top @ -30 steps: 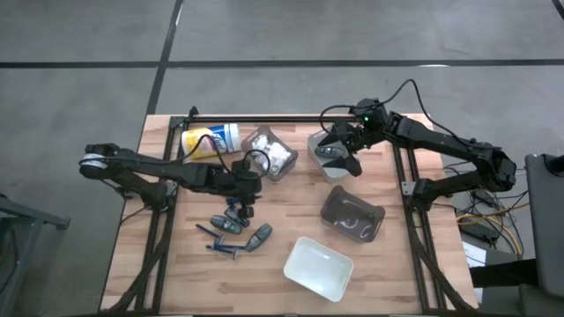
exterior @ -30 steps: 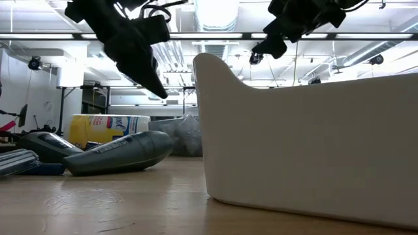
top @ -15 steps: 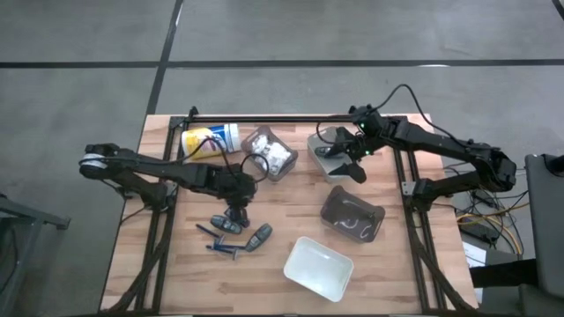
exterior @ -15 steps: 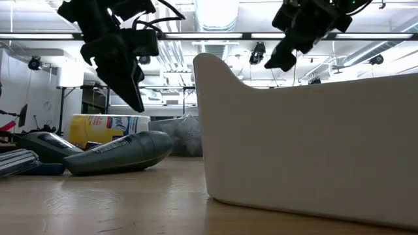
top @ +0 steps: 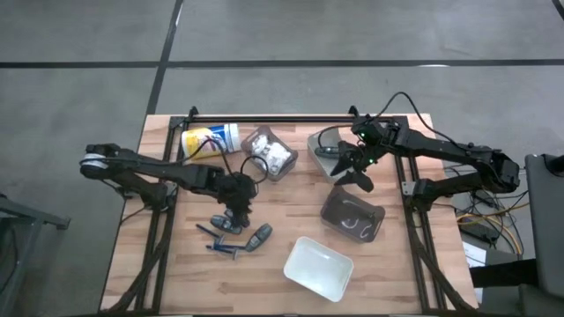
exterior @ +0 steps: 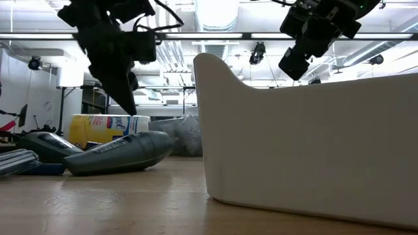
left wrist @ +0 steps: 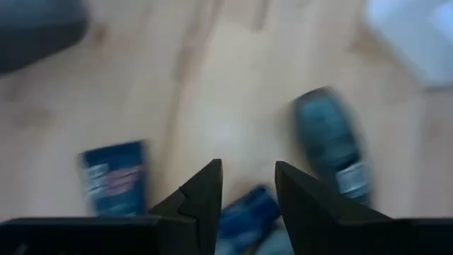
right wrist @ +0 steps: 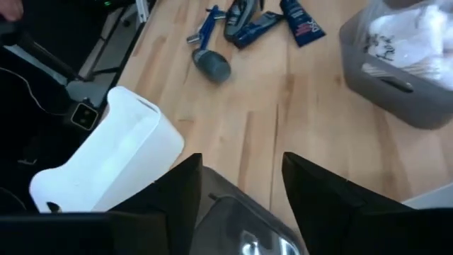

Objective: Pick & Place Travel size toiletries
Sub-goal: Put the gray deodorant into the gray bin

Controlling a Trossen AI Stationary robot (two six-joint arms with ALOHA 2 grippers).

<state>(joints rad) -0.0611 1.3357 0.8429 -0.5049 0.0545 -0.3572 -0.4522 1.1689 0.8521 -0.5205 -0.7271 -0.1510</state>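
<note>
Toiletries (top: 233, 234), the small dark grey-blue pieces and thin blue sticks, lie loose in a cluster on the tabletop (top: 291, 207) toward its left front, and your left gripper (top: 238, 214) hangs right over that cluster with its fingers partly apart and nothing between them. In the left wrist view a blue piece (left wrist: 244, 212) sits just past the fingertips, with a grey-blue oblong one (left wrist: 333, 145) to one side and a blue packet (left wrist: 113, 177) to the other, so you probably want to settle on that nearest piece, square the fingers across its narrow side, and come straight down so you don't nudge its neighbours. A smoky bin (top: 269, 154) with white packets stands near, beside a large canister (top: 210, 141). Your right gripper (top: 357, 172) is well apart, in the air between the clear bin (top: 328, 151) at the back and the dark bin (top: 352, 216), fingers partly apart and empty. The white bin (top: 319, 267) waits at the front; judge your carry path so the arms stay clear of each other.
</note>
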